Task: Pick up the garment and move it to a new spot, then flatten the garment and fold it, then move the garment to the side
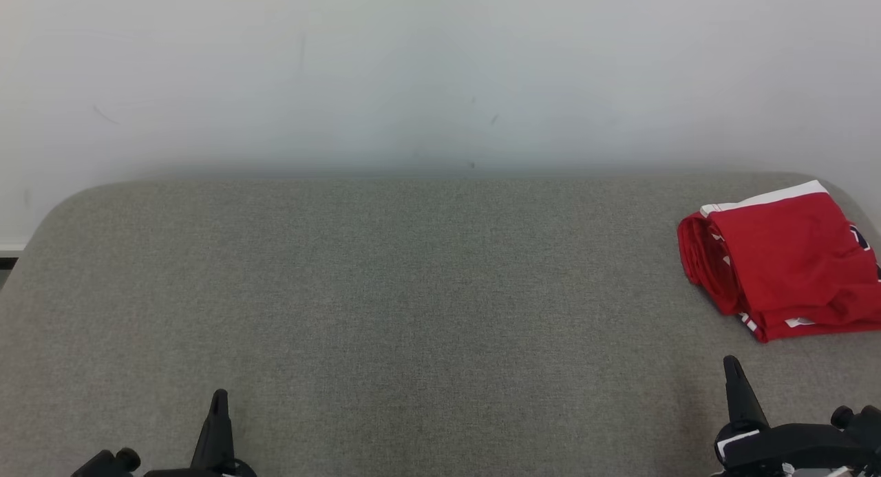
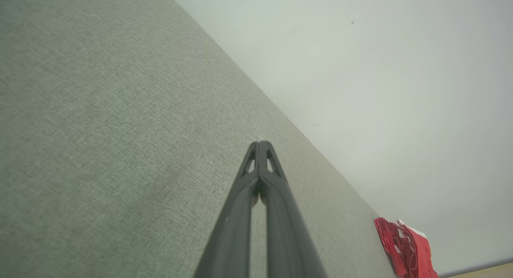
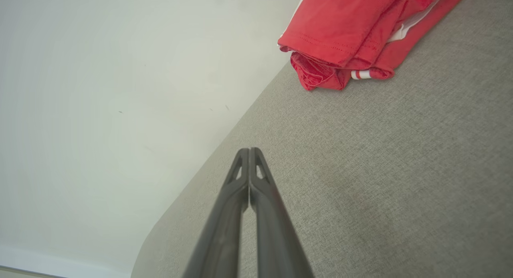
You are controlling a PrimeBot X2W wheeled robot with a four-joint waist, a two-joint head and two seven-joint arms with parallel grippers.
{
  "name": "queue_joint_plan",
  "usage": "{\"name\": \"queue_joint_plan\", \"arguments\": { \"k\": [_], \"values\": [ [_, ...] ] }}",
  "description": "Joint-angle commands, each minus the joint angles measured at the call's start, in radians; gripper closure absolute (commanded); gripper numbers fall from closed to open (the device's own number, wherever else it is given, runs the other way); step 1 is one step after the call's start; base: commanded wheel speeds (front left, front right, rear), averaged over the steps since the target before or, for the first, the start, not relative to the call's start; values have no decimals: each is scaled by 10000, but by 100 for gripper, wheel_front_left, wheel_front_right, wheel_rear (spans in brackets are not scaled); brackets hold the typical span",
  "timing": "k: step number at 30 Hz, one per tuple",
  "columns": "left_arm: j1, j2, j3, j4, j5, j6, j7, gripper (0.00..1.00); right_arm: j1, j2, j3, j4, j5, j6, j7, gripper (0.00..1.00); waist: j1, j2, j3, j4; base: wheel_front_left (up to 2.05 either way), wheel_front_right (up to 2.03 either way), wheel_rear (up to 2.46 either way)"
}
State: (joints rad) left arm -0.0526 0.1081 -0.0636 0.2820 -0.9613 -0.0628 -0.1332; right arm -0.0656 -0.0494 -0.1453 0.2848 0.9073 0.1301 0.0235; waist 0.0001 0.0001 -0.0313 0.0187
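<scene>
In the head view, the red garment (image 1: pixel 791 263) is lying as a folded bundle at the far right of the grey fabric-covered counter (image 1: pixel 413 291), close to its rounded corner, with a white band showing along its far edge. The left end effector (image 1: pixel 219 398) is sitting at the near left and the right end effector (image 1: pixel 731 363) at the near right. Both are pinched fully together and carrying nothing. The right one is hovering near the garment but is not touching it.

In the left wrist view, the left end effector (image 2: pixel 260 143) is pointing over bare counter with its fingers pressed tip to tip. The garment (image 2: pixel 404 246) is showing well apart from it, by the pale wall (image 2: pixel 380 89).

In the right wrist view, the right end effector (image 3: pixel 249 150) is likewise closed and empty. The garment (image 3: pixel 352 25) is lying ahead of it, showing stacked layers, a stitched hem and a small striped trim at the nearest corner.

The cloth is looking thin, light and limp, so it is likely going to sag and unfold when lifted. The smooth knit may also be slipping between narrow fingers. Pinching through all the layers at the thick folded edge nearest the right end effector is probably the surest hold.
</scene>
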Motion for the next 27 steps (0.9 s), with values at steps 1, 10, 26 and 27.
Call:
{"name": "queue_joint_plan", "arguments": {
  "k": [1, 10, 26, 27],
  "values": [
    [-324, 0, 50, -65, -353, -87, 50, 100, -229, -16, -95, -39, 357, 6, 107, 100, -1, -1, 8, -4, 0, 0, 0],
    [-493, -96, 93, -18, -1394, -188, 210, 100, -433, -16, -304, 42, 1366, 6, 481, 100, -1, -1, 51, -27, 0, 0, 0],
    [-701, -238, 159, 53, -2893, -335, 446, 100, -696, -15, -618, 194, 2858, 7, 1035, 100, -1, -1, 123, -64, 0, 0, 0],
    [-723, -246, 163, 56, -2996, -348, 463, 100, -712, -15, -638, 206, 2951, 7, 1080, 100, -1, -1, 128, -66, 0, 0, 0]
  ]
}}
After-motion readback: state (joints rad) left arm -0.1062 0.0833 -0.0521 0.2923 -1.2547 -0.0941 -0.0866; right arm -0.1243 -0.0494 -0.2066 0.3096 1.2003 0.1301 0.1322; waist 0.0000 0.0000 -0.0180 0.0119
